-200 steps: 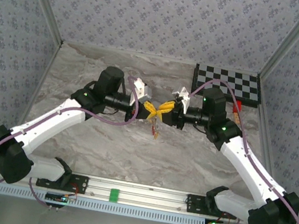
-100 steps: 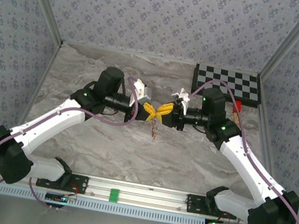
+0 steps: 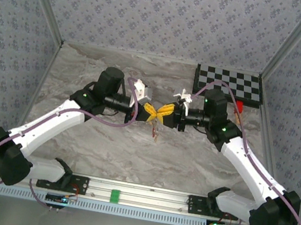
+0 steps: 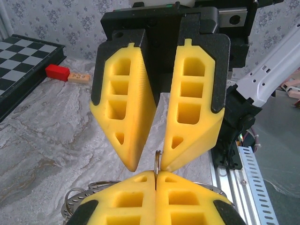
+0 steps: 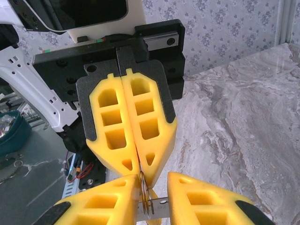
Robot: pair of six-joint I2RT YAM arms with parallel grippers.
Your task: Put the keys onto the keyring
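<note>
Left gripper (image 4: 155,180) above mid-table (image 3: 189,160), fingers pressed shut on the thin keyring (image 4: 157,159) held edge-on, right gripper (image 4: 150,165) at its 3 o'clock in the top view, tips meeting, fingers slightly parted, straddling the wire

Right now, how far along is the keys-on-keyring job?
Done: left gripper has the keyring pinched, lifted off the table. In hand: right gripper, open, straddles that ring. Left: threading; something key-like already hangs below it.
</note>
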